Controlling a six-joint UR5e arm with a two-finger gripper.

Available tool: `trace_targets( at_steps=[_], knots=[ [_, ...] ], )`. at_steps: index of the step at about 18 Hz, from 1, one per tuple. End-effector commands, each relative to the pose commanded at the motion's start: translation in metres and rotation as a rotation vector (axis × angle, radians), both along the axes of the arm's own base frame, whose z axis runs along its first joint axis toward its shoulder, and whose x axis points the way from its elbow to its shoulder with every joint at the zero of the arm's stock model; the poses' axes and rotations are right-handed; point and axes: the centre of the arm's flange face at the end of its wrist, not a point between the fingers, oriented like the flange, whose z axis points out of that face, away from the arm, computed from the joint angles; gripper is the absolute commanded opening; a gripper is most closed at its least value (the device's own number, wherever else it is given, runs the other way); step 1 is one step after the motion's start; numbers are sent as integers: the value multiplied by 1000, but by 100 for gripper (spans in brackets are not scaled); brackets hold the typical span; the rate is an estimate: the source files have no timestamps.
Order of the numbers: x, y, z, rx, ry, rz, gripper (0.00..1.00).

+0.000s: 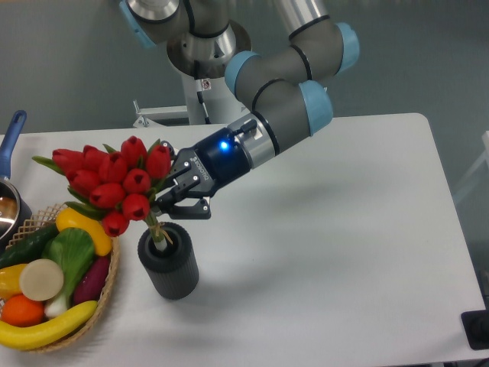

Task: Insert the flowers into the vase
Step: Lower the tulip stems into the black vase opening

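Flowers (114,183), a tied bunch of red tulip buds with green leaves, lean up and to the left from the mouth of the vase (168,266), with the lower ends of their short green stems inside the round opening. The pale tie around the stems sits just above the rim. The heads hang out over the far edge of the wicker basket (107,287), not touching it as far as I can tell.

My gripper (170,200) comes in from the right, tilted down and to the left, with its fingers closed on the stems just below the blooms and just above the vase. A blue light glows on my wrist.

The vase, a short dark cylinder with ribbed sides, stands upright on the white table (321,252), just right of the basket. The basket holds a banana (47,326), a yellow pepper (84,228), an orange fruit (21,310), a purple vegetable (93,279), a dark green cucumber (27,245), leafy greens (67,256) and a pale round slice (40,279). At the far left edge, a pot (8,210) with a blue handle is partly cut off by the frame.
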Motion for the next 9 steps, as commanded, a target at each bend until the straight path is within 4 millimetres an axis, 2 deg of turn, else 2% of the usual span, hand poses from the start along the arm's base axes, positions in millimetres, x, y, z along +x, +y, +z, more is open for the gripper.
trace_targets(
  at_steps=[2,9],
  knots=[
    [-1,1,-4,-4,-6,0,21],
    [-8,5,-38,-32,-38,-1,21]
  ],
)
